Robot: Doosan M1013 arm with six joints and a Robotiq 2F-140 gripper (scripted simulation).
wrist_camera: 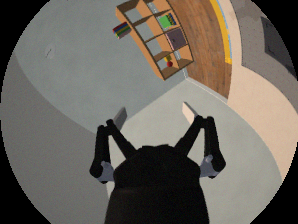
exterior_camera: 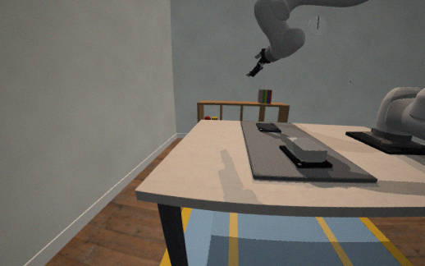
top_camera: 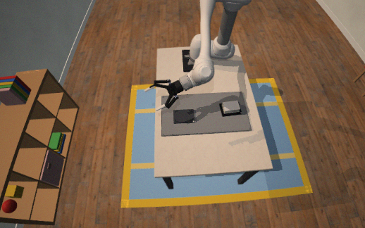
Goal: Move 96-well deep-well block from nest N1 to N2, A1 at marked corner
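The deep-well block (top_camera: 231,107) is a pale grey box sitting in the black nest N1 on the right side of the grey mat (top_camera: 206,114). It also shows in the exterior view (exterior_camera: 307,149). Nest N2 (top_camera: 184,116) is an empty dark plate on the left of the mat, and it shows farther back in the exterior view (exterior_camera: 268,127). My gripper (top_camera: 156,98) (exterior_camera: 254,71) is open and empty. It hangs high above the table near the mat's left end, well away from the block. In the wrist view the spread fingers point away from the table toward the wall and floor.
A wooden shelf (top_camera: 35,148) with coloured objects stands on the floor beyond the table's left side; it also shows in the wrist view (wrist_camera: 153,32). The arm's base (top_camera: 211,47) stands on a black plate at the table's far edge.
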